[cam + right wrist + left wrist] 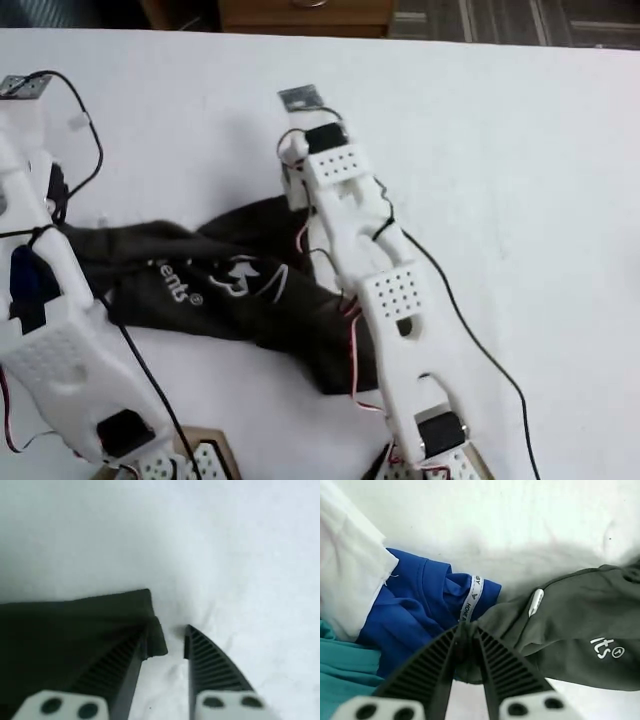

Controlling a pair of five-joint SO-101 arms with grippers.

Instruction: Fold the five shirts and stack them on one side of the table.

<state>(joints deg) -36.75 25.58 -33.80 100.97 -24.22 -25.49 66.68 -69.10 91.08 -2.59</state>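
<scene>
A dark grey shirt with white print lies crumpled in the middle of the white table. My left gripper is shut on a fold of this dark shirt, close to a blue shirt, a white shirt and a teal shirt. My right gripper is open low over the table. One finger rests at a corner of the dark shirt; the other finger stands over bare table.
The right arm stretches across the dark shirt in the high view, and the left arm stands at the table's left edge. Wide bare table lies to the right and far side. Wooden furniture stands beyond the far edge.
</scene>
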